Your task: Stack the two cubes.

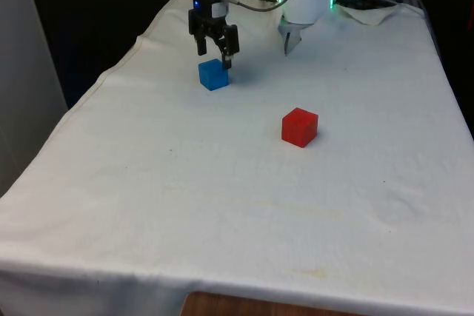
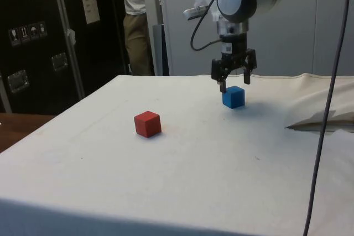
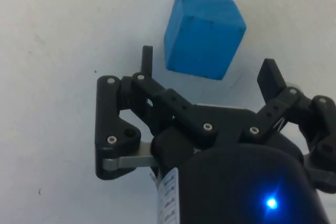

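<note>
A blue cube [image 1: 213,75] rests on the white cloth near the table's far end, towards the front view's left. My gripper [image 1: 215,57] hovers just above and slightly behind it, open, with nothing between the fingers. From the side, the gripper [image 2: 234,84] hangs right over the blue cube [image 2: 233,97]. At the wrist, the blue cube [image 3: 203,34] lies just beyond the spread fingertips [image 3: 147,56], apart from them. A red cube [image 1: 299,126] stands alone nearer the table's middle; the side view has this red cube [image 2: 147,124] well apart from the blue one.
A person [image 2: 133,9] stands behind the table's far corner in the side view. Rumpled cloth and cables [image 1: 374,1] lie at the far right of the front view. A black cable [image 2: 326,109] hangs in front of the side camera.
</note>
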Motion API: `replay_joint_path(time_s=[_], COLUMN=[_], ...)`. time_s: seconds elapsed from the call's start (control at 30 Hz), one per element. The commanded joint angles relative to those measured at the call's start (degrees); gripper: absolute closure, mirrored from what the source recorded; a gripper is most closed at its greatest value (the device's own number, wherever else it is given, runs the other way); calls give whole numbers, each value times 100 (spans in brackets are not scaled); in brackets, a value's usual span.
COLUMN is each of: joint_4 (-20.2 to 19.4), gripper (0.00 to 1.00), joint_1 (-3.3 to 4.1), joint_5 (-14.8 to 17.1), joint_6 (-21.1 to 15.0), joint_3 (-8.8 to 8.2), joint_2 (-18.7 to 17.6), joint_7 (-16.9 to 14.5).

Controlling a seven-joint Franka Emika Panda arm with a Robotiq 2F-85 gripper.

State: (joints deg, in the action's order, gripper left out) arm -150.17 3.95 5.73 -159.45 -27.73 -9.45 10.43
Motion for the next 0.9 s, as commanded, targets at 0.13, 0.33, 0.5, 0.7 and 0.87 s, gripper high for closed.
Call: replay_joint_path(time_s=[0.13, 0.33, 0.5, 0.7, 0.87], joint_4=[52, 143, 143, 178, 109], gripper=[0, 0, 0, 0, 0], joint_1=[-63, -80, -86, -11, -120], joint_5=[160, 201, 264, 149, 441], joint_6=[-86, -155, -264, -315, -498], joint_3=[74, 97, 126, 23, 223], joint_2=[-74, -264, -344, -493, -435], joint_7=[-138, -138, -149, -23, -178])
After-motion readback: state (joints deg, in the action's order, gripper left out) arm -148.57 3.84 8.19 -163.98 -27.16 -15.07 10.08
